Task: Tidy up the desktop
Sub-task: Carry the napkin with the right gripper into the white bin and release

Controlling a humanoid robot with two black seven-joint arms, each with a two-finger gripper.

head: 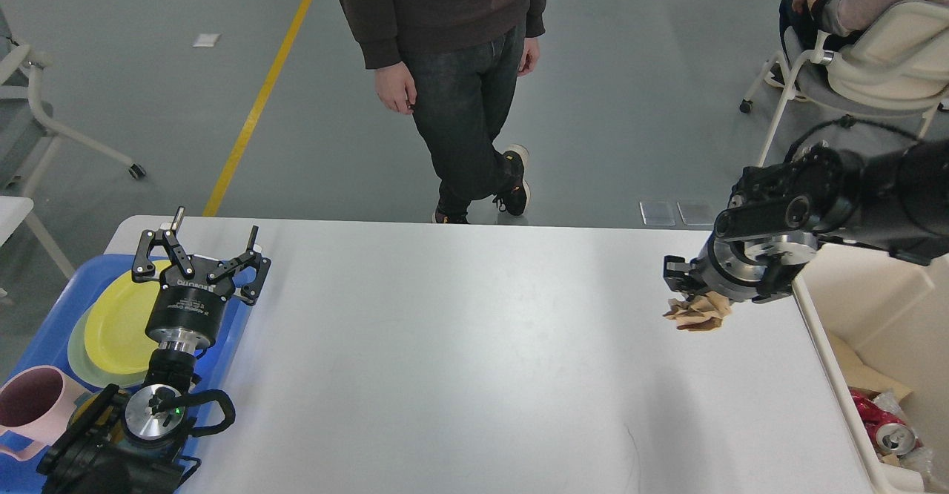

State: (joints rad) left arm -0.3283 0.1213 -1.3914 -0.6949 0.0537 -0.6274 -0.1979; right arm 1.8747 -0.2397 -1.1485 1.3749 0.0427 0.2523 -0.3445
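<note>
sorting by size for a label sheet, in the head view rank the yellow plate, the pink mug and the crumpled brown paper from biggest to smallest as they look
1. yellow plate, though the left arm hides part of it
2. pink mug, cut by the view's edge and nearer the camera, so unsure
3. crumpled brown paper, held by the right gripper

You can read only one piece of text here: white brand lettering on the black body of the left gripper [199,265], just below where its fingers hinge. It sits upside down from the head view and looks like "ROBOTIQ", though the letters are small and you cannot be sure of every one. A red drink can [882,427] lies in the cream bin [823,331] at the right edge, but whatever is printed on it is too small for you to make out.
</note>
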